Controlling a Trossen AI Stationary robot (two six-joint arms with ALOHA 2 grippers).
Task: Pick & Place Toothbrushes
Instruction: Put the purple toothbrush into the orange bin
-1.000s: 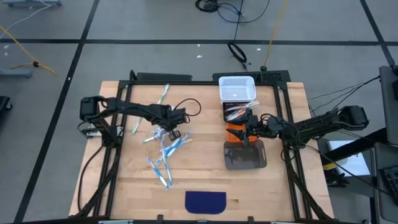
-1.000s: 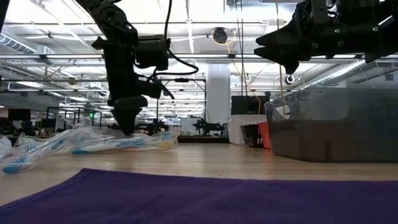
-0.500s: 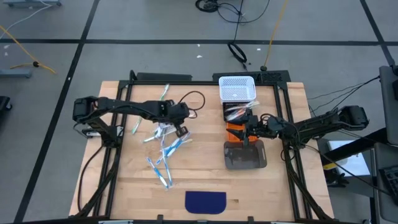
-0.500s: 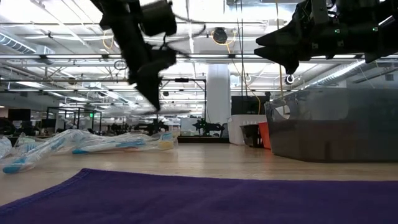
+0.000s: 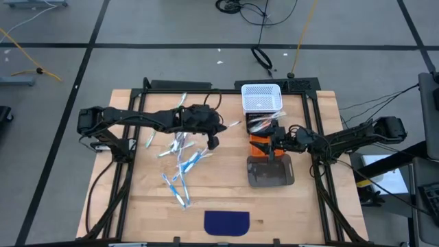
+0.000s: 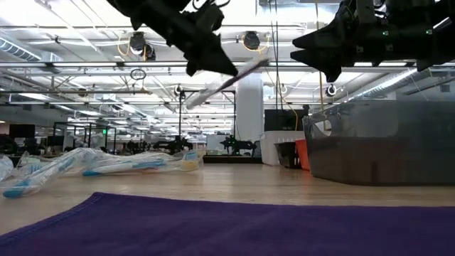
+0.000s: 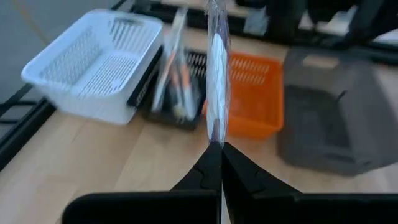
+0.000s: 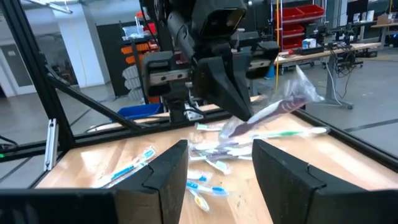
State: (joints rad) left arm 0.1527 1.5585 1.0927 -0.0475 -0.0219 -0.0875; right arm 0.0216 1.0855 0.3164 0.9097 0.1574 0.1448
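- Clamping shut on one wrapped toothbrush (image 7: 216,74), left gripper (image 5: 214,140) raised above mid-table, between the loose pile and the row of bins; held wrapper angled up and out from the closed fingertips (image 6: 213,65) in the low view.
- Hovering over the orange basket, right gripper (image 5: 274,152), fingers (image 8: 166,172) parted with nothing between them.
- Seen only in the left wrist view: held toothbrush standing straight out from the fingertips, pointing toward four bins in a row, namely one white basket (image 7: 93,65), one black tray (image 7: 171,87) with a few wrapped brushes in it, one orange basket (image 7: 258,93), one dark grey bin.
- Seen only in the right wrist view: left gripper head-on, wrapper crinkled around the held brush.
- Shown from above: loose toothbrushes (image 5: 180,161) scattered on the wooden table (image 5: 226,192), roughly ten, exact count unclear; one purple cloth (image 5: 227,221) at the near edge.
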